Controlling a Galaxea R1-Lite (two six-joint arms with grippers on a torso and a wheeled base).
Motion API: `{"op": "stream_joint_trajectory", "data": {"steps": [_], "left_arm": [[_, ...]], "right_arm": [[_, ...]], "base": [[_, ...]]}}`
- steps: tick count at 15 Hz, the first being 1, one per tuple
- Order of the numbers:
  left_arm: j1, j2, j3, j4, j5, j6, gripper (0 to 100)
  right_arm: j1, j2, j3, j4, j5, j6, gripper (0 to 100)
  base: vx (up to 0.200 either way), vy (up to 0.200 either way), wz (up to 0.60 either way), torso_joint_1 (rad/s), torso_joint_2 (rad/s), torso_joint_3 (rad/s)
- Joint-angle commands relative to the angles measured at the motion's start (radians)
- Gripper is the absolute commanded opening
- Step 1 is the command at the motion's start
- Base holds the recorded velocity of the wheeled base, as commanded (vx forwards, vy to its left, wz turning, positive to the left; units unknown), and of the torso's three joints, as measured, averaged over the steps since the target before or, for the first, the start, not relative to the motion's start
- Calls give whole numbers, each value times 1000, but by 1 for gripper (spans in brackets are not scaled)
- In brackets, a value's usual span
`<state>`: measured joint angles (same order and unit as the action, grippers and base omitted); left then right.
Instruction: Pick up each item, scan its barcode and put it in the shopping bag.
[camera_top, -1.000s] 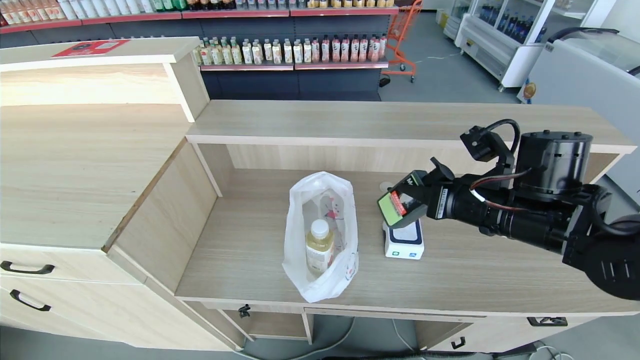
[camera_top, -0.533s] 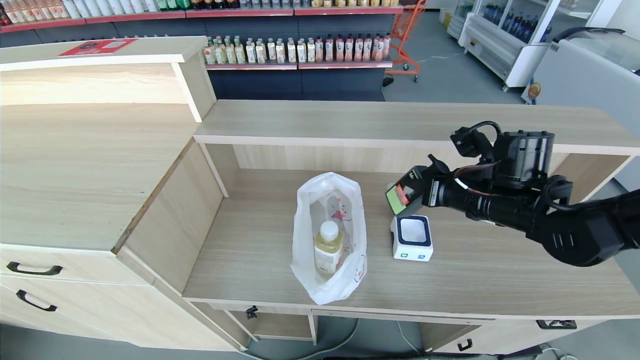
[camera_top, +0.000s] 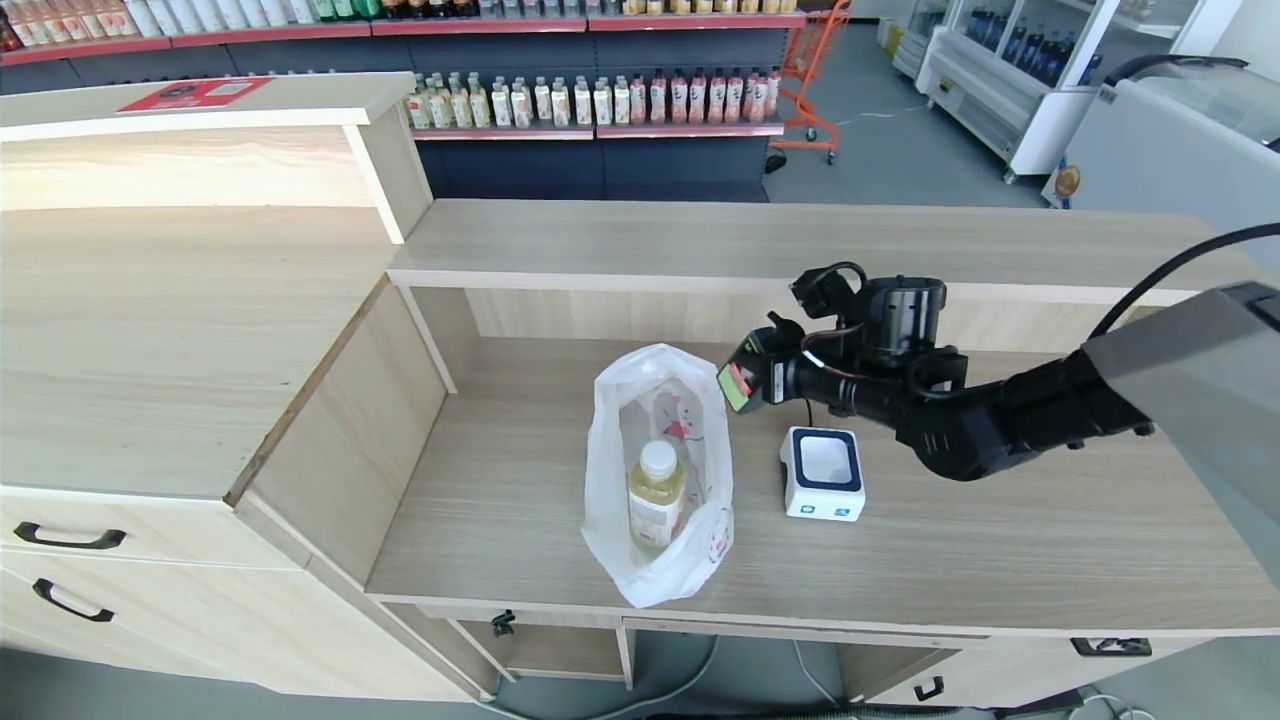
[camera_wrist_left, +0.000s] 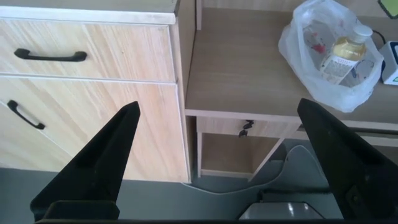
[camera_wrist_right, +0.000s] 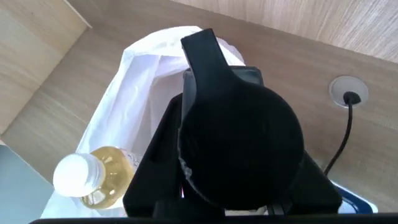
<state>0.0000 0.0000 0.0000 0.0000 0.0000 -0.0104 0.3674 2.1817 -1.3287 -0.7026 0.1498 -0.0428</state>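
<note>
Step in hand: bagging. The right tool (camera_top: 748, 375) is clamped on a small green-and-red box (camera_top: 737, 386), held off the surface (camera_top: 950, 550) just beside the right rim of the white shopping bag (camera_top: 606, 500), with the barcode scanner (camera_top: 822, 472) near on the other side. The bag stands open, with a juice bottle (camera_top: 657, 490) upright inside. The left tool (camera_wrist_left: 221, 124) hangs low by the drawers (camera_wrist_left: 93, 43), fingers apart, holding nothing. Judgement: the box needs centring over the mouth, lowering past the rim beside the bottle cap, then release. Brushing the thin film risks folding the mouth shut or tipping the bag.
</note>
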Motion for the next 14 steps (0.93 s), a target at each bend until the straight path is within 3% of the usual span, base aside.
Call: {"op": "stream_joint_trajectory", "data": {"steps": [1,6,11,12,14], "left_arm": [[0,2,0,0,0,0,100],[0,2,0,0,0,0,100],[0,2,0,0,0,0,100],[0,2,0,0,0,0,100],[0,2,0,0,0,0,100]], "right_arm": [[38,214,-202,-8,19,-39,0],[116,366,-290,-12,59,-91,0],[120,418,-307,-15,59,-164,0],[120,420,-305,-15,59,-163,100],[119,428,-307,-18,57,-163,100]], "base": [[0,0,0,0,0,0],[0,0,0,0,0,0],[0,0,0,0,0,0],[0,0,0,0,0,0],[0,0,0,0,0,0]]}}
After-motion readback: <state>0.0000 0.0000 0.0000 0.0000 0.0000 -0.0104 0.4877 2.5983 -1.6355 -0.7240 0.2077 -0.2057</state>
